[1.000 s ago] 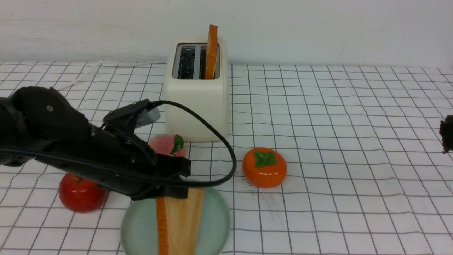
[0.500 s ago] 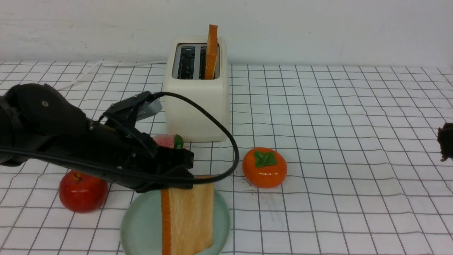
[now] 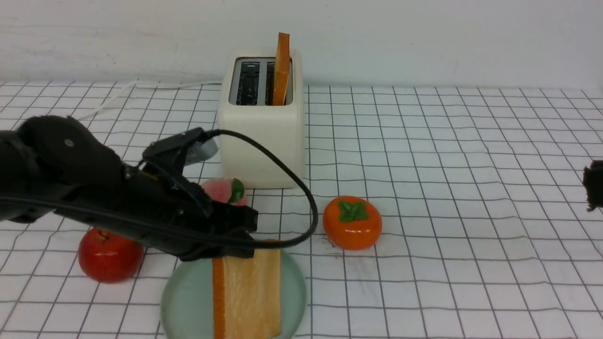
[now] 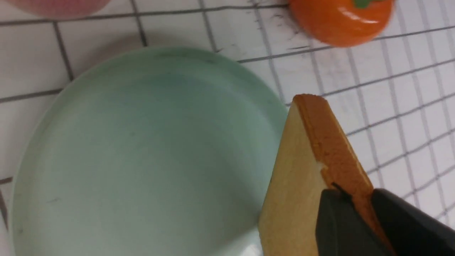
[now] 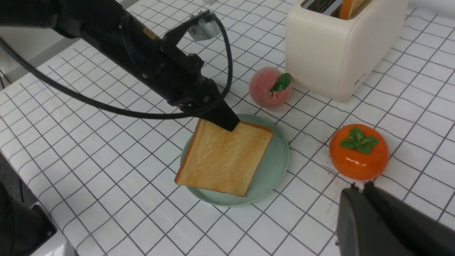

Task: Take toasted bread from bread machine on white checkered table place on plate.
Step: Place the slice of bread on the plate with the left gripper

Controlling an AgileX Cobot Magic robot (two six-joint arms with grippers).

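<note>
My left gripper [image 3: 239, 246] is shut on the crust edge of one slice of toasted bread [image 3: 247, 292] and holds it tilted over the mint-green plate [image 3: 186, 301]. The left wrist view shows the fingers [image 4: 334, 220] pinching that slice [image 4: 298, 177] beside the plate [image 4: 142, 160]. The right wrist view shows the slice [image 5: 224, 160] slanting across the plate [image 5: 275, 167]. A second slice [image 3: 281, 68] stands in the right slot of the cream bread machine [image 3: 261, 141]. My right gripper [image 5: 359, 185] is shut and empty, far right [image 3: 593, 186].
An orange persimmon [image 3: 352, 222] sits right of the plate on the white checkered table [image 3: 447, 188]. A pink peach [image 3: 225, 192] lies between the plate and the bread machine. A red apple [image 3: 109, 256] sits to the plate's left. The toaster's white cord [image 3: 113, 96] trails left.
My left gripper rose a little with the slice, turning it more upright, then came down slightly over the plate. The right gripper barely moved.
</note>
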